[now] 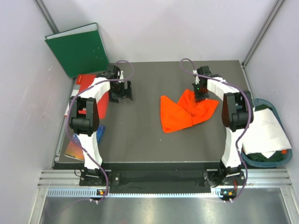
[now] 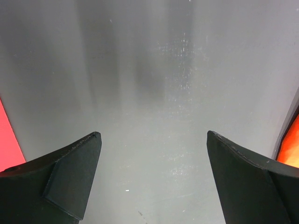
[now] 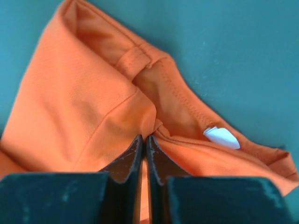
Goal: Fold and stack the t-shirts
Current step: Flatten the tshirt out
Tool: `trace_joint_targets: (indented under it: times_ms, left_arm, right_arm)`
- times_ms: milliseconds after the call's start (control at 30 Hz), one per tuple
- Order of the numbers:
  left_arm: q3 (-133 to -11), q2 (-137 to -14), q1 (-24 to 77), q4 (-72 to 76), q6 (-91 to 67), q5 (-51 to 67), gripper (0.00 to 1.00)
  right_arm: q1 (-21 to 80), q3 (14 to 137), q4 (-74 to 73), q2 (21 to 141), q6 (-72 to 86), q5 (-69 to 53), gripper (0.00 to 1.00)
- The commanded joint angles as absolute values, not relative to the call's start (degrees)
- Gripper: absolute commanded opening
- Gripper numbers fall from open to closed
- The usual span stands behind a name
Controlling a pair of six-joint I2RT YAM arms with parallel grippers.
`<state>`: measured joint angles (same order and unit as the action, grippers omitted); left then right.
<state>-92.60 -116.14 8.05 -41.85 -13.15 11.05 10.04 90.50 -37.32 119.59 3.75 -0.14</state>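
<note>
A dark grey flat table (image 1: pixel 140 140) was seen from above, with two robot arms bolted at its near edge. Just off the table's right side, a white cloth t-shirt (image 1: pixel 264 130) was draped over a blue-rimmed basket (image 1: pixel 286 156). On the table, right of centre, a bright orange cloth t-shirt (image 1: pixel 187 112) was spread crumpled and partly doubled over itself. At its far edge the right gripper (image 1: pixel 201 93) was clenched on the cloth. In the wrist view its black fingers (image 3: pixel 131 156) were pressed almost together, with orange fabric pinched between them beside the collar seam, near a small white label (image 3: pixel 221 137). Over the far left of the table the left gripper (image 1: pixel 120 95) was held spread wide, gripping nothing. A flat red folder (image 1: pixel 85 80) was set just beside it at the table's left edge. Farthest back, a green binder (image 1: pixel 77 49) was propped against the left wall.
</note>
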Motion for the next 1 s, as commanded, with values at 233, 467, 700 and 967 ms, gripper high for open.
trace_joint_targets:
  times_ms: [233, 467, 700, 967]
  left_arm:
    - [-95.8, -117.0, 8.5, -42.8, -12.9, 11.0, 0.99]
    - [-96.9, -117.5, 8.8, -42.9, -12.7, 10.7, 0.99]
    - [-98.1, -117.2, 9.1, -42.6, -12.7, 11.8, 0.99]
    - [-97.7, -115.6, 13.4, -39.6, -12.0, 13.4, 0.99]
  right_arm:
    - [9.8, 97.7, -41.6, 109.1, 2.8, -3.0, 0.0]
    - [9.8, 106.5, -43.9, 108.5, 4.0, -1.7, 0.0]
    - [9.8, 113.9, -42.5, 106.6, 6.5, -1.8, 0.0]
    - [11.1, 123.9, -42.5, 103.5, 8.2, -4.9, 0.0]
